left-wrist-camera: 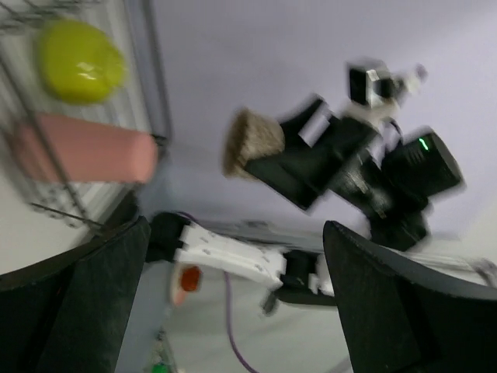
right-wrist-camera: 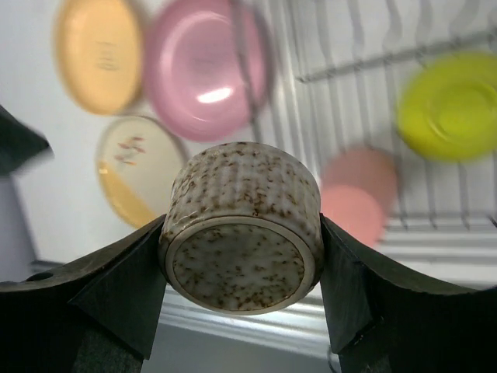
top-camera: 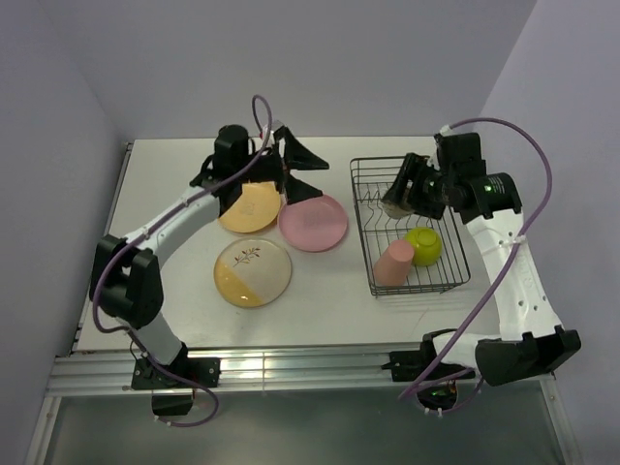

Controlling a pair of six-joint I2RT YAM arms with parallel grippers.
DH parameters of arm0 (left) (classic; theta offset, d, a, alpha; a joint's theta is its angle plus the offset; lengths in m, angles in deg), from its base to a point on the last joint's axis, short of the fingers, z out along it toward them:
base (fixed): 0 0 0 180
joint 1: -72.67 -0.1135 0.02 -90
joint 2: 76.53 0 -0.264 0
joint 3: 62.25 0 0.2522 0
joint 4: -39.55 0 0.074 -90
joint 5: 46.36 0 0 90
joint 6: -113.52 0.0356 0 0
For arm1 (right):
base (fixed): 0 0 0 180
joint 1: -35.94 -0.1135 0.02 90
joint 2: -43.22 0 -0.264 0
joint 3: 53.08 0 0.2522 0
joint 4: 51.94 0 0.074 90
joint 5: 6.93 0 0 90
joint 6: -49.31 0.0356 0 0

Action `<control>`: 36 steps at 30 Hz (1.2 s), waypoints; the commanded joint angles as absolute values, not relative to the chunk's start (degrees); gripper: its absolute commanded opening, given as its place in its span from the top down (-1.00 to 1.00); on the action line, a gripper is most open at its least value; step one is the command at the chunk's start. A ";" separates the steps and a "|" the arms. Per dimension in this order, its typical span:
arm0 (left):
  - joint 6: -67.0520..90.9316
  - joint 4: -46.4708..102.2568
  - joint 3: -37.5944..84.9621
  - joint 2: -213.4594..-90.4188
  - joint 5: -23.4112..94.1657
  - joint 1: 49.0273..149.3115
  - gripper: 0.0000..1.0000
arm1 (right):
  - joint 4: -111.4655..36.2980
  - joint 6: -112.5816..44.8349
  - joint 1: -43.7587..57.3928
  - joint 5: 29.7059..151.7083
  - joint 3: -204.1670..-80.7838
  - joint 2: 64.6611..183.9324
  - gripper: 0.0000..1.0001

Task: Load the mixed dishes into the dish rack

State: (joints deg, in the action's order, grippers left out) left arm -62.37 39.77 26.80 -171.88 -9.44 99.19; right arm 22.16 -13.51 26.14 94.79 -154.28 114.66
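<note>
My right gripper (top-camera: 399, 197) is shut on the small speckled grey bowl (right-wrist-camera: 242, 225) and holds it above the far left part of the dark wire dish rack (top-camera: 455, 279). The bowl also shows in the left wrist view (left-wrist-camera: 252, 141). The pink cup (top-camera: 394, 263) stands upside down in the rack, and the lime-green bowl (top-camera: 424, 245) sits upside down beside it. The orange plate (top-camera: 250, 207), pink plate (top-camera: 313, 222) and cream-and-yellow twig plate (top-camera: 253, 272) lie flat on the table, left of the rack. My left gripper (top-camera: 302, 170) is open and empty, raised over the far edges of the orange and pink plates.
The white table (top-camera: 329, 300) is enclosed by pale walls at the back and both sides. A metal rail (top-camera: 291, 368) runs along the near edge by the arm bases. The right arm's purple cable (top-camera: 542, 184) loops above the rack's right side.
</note>
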 commanded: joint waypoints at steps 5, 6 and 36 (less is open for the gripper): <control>-20.26 -18.24 40.99 -181.91 15.49 99.04 -0.99 | 36.70 -10.29 26.54 78.41 -144.81 106.41 1.00; -18.94 -18.50 40.38 -181.91 19.52 99.04 -0.98 | 36.88 -9.76 26.80 78.23 -142.28 105.80 1.00; -9.45 -21.76 43.97 -185.69 27.11 98.95 -0.92 | 25.37 -10.45 42.00 74.10 -131.27 117.92 1.00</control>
